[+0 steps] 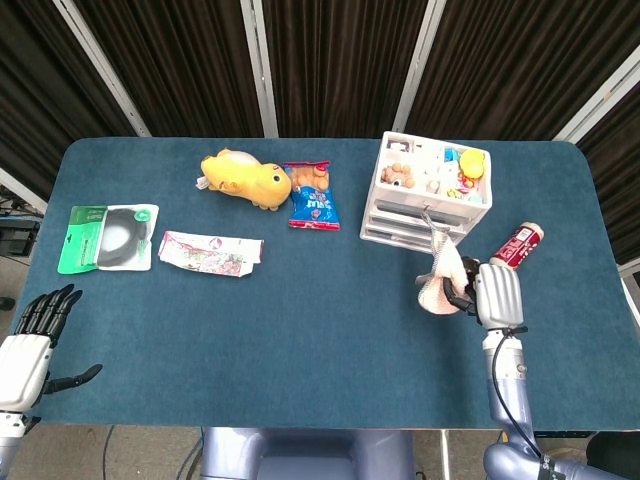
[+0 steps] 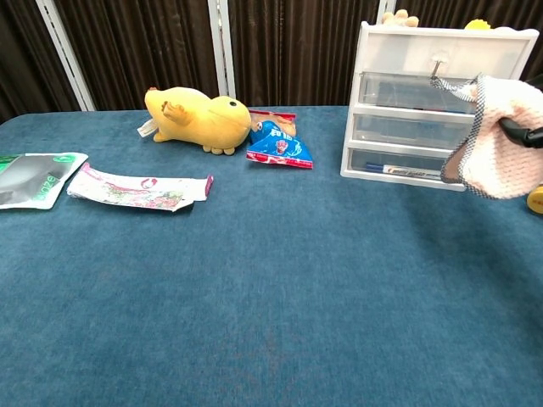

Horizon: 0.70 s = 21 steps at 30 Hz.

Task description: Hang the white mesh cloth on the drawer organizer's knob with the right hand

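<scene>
Right hand (image 1: 495, 292) pinching white mesh cloth (image 1: 442, 280) at 6 o'clock of one drawer organizer (image 1: 430, 190) (three drawers, small toys in top tray), cloth's loop on knob (image 2: 439, 59), one red tube (image 1: 516, 246) at 4 o'clock, left hand (image 1: 35, 335) spread, holding nothing.

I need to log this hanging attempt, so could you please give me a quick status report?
Right robot hand holding white mesh cloth just before organizer knob. Loop on the knob, cloth not released yet. Left robot hand open, idle. Nothing in the way.
</scene>
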Each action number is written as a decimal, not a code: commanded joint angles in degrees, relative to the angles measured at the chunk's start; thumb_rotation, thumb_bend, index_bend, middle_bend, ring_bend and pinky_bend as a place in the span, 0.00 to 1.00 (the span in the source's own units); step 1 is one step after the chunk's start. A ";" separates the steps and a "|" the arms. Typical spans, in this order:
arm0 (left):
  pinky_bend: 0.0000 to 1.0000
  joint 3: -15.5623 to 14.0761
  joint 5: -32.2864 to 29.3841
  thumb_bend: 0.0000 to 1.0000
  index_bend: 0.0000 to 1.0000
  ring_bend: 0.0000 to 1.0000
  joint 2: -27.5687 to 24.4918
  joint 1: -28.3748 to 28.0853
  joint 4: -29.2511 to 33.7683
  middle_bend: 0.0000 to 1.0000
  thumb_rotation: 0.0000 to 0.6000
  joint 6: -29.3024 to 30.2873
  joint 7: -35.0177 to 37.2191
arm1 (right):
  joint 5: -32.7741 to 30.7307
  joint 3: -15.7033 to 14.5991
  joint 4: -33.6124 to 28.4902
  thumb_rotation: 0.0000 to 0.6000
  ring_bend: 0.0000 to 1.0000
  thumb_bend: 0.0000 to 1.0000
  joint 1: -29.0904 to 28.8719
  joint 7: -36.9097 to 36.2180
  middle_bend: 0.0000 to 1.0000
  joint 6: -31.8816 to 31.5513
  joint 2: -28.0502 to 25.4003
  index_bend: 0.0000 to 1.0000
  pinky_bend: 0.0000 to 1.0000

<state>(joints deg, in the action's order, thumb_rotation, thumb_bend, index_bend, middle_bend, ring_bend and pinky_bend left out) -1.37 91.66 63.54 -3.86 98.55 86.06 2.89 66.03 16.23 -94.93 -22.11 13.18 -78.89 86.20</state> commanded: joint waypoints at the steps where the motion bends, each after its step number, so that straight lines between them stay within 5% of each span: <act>1: 0.00 0.00 0.02 0.00 0.00 0.00 0.00 0.01 -0.01 0.00 1.00 0.03 0.01 | -0.02 -0.14 0.06 1.00 0.97 0.48 0.02 0.08 0.99 0.10 0.13 0.74 1.00; 7: 0.00 0.01 0.00 0.00 0.00 0.00 -0.03 0.01 -0.04 0.00 1.00 0.03 0.07 | -0.35 -0.19 0.37 1.00 0.96 0.48 -0.09 0.62 0.98 0.28 0.53 0.73 1.00; 9: 0.00 0.01 -0.05 0.00 0.00 0.00 -0.04 0.01 -0.02 0.00 1.00 -0.01 0.14 | -0.75 -0.24 0.53 1.00 0.90 0.43 -0.08 0.86 0.93 0.53 0.54 0.66 0.96; 14: 0.00 0.01 -0.06 0.00 0.00 0.00 -0.08 -0.01 -0.03 0.00 1.00 -0.04 0.16 | -3.71 -2.07 -1.22 1.00 0.32 0.09 0.00 3.13 0.34 4.56 -1.67 0.13 0.47; 17: 0.00 0.00 0.05 0.00 0.00 0.00 -0.07 -0.01 -0.02 0.00 1.00 0.02 0.13 | -5.78 -2.72 -3.60 1.00 0.07 0.01 0.05 5.03 0.12 6.24 -3.57 0.01 0.25; 21: 0.00 0.00 0.05 0.00 0.00 0.00 -0.13 0.00 -0.01 0.00 1.00 0.04 0.13 | -5.57 -4.71 -6.52 1.00 0.00 0.00 0.58 9.13 0.00 5.93 -6.47 0.00 0.12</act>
<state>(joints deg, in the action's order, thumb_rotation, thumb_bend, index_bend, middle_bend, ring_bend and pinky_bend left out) -1.37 91.71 63.41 -3.85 98.55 86.10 3.03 60.39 12.77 -99.97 -21.87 20.44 -73.07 81.31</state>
